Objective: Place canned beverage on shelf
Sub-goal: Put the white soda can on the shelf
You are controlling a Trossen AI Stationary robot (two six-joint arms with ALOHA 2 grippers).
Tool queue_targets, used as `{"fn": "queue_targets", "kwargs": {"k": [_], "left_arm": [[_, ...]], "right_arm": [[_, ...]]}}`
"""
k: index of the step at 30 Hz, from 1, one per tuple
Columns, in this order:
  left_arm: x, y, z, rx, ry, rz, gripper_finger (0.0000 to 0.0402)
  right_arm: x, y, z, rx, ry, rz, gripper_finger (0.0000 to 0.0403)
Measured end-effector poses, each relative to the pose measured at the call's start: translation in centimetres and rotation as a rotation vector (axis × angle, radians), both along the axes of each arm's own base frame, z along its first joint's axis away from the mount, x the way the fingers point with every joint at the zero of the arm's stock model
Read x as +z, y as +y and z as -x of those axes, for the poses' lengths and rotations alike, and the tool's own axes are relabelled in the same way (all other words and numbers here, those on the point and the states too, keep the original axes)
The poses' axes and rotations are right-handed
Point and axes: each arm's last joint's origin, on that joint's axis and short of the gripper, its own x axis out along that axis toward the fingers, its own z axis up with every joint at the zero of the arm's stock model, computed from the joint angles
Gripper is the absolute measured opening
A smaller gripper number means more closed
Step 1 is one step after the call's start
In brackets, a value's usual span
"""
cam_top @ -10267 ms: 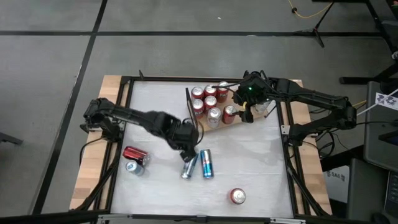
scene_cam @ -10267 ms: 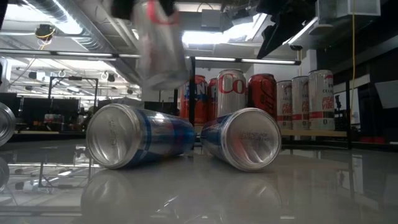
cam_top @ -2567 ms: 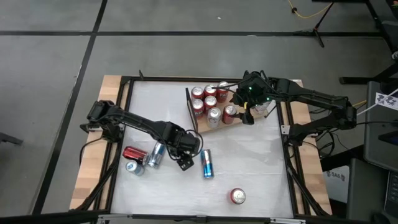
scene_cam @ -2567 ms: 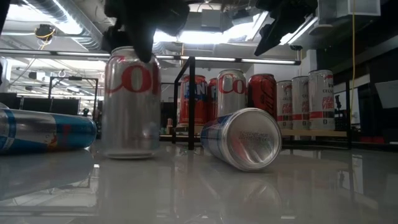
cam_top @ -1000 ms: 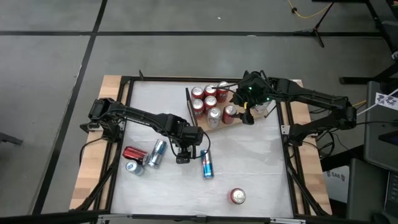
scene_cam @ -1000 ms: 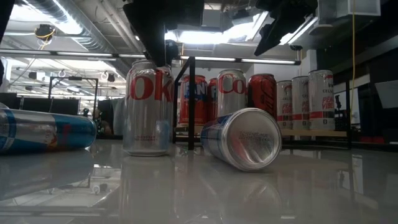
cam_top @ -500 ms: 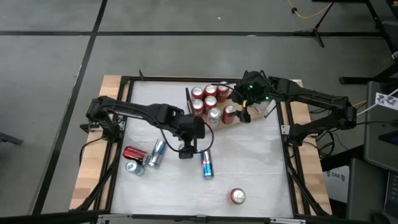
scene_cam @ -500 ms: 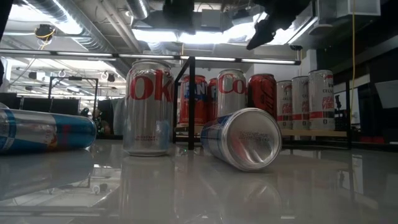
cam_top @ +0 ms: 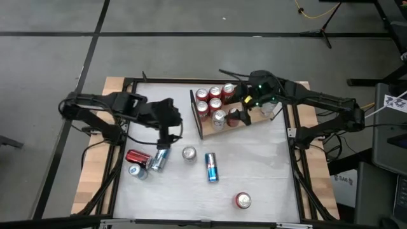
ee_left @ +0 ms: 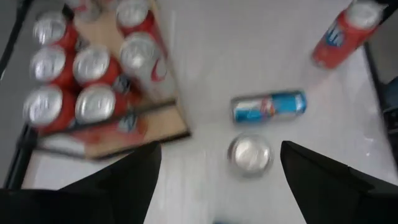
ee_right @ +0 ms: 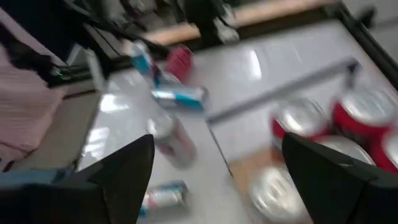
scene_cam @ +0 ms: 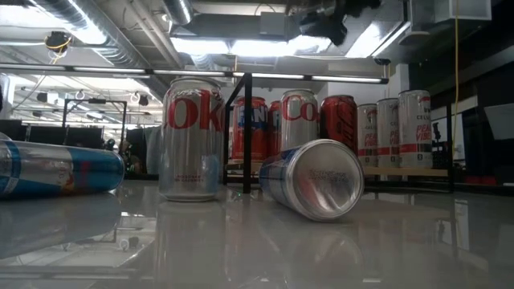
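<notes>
Your left pincer [cam_top: 166,132] pulled away, fingers apart, leaving the silver can [cam_top: 189,153] upright on the worktop [cam_top: 267,165], not on the shelf [cam_top: 254,124].

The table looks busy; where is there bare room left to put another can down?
The table's far-left corner, beyond the left tool, is bare, and so is the near middle between the lying blue can and the red can. The shelf and the near-left cluster are crowded.
</notes>
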Motion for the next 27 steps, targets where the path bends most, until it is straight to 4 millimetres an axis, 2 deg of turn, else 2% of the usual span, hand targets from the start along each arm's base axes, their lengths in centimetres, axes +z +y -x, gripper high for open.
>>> {"fn": "queue_targets", "kwargs": {"k": [6,10,15,20,27], "left_arm": [[-3.2,0.2,2.7,0.061,-0.017,0.001,0.0319],[-5.4,0.4,3.6,0.081,-0.056,0.021,0.0319],[-8.0,0.5,4.1,0.114,-0.065,0.041,0.0319],[-9.8,0.5,4.2,0.146,-0.023,0.058,0.0319],[-11.5,0.6,4.6,0.166,0.036,0.061,0.0319]], "right_arm": [[1.7,4.0,-1.5,0.138,-0.175,0.04,0.0342],[2.9,6.1,-3.1,0.152,-0.142,0.061,0.0342],[3.5,8.4,-6.9,0.182,-0.029,0.132,0.0342],[2.5,9.9,-11.1,0.228,0.138,0.177,0.0342],[-1.5,11.2,-15.8,0.28,0.303,0.201,0.0342]]}}
